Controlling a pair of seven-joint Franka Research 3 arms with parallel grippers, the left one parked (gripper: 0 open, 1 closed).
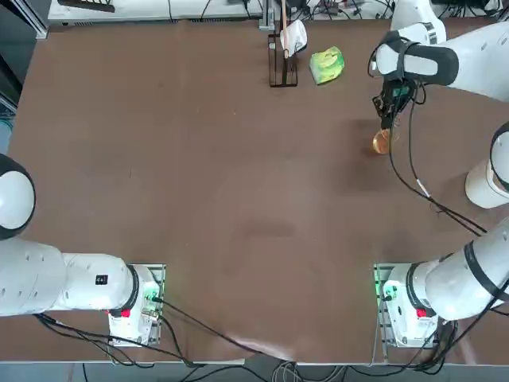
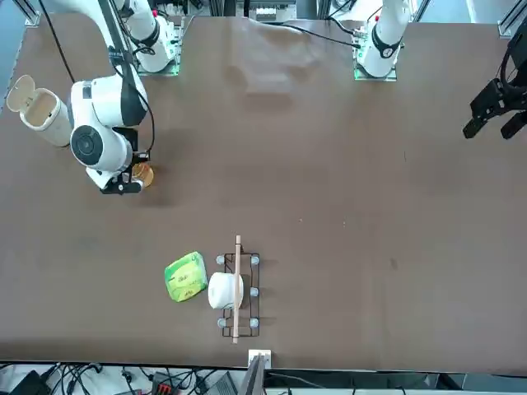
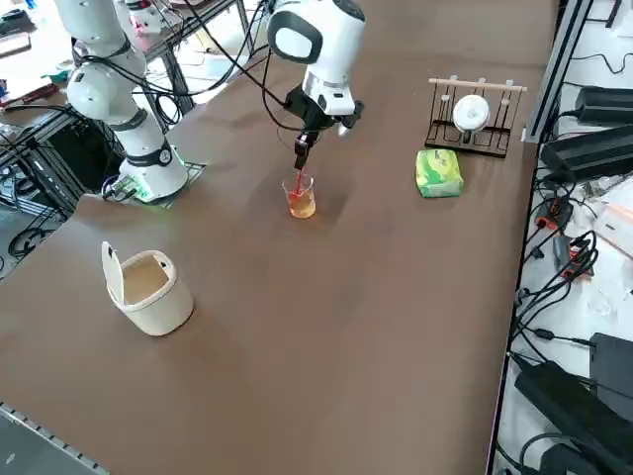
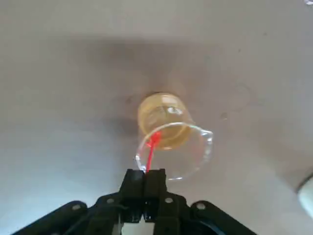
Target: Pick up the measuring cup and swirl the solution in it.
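Matt brown table (image 1: 199,199), smooth and even, with no visible grain. The measuring cup (image 4: 171,134) is clear, glossy glass with a thin rim; the solution (image 4: 161,117) shows through it as translucent orange liquid. The right gripper (image 4: 144,183) has 2 matt black fingers (image 4: 133,188), apparently plastic, pressed together at the rim; a thin glossy red piece runs from them into the cup. Arm shells are glossy white plastic. The green packet (image 3: 438,172) looks like crinkled glossy film. The rack (image 3: 473,124) is dark wire with a pale wooden rod. The cream bin (image 3: 148,287) is matt plastic.
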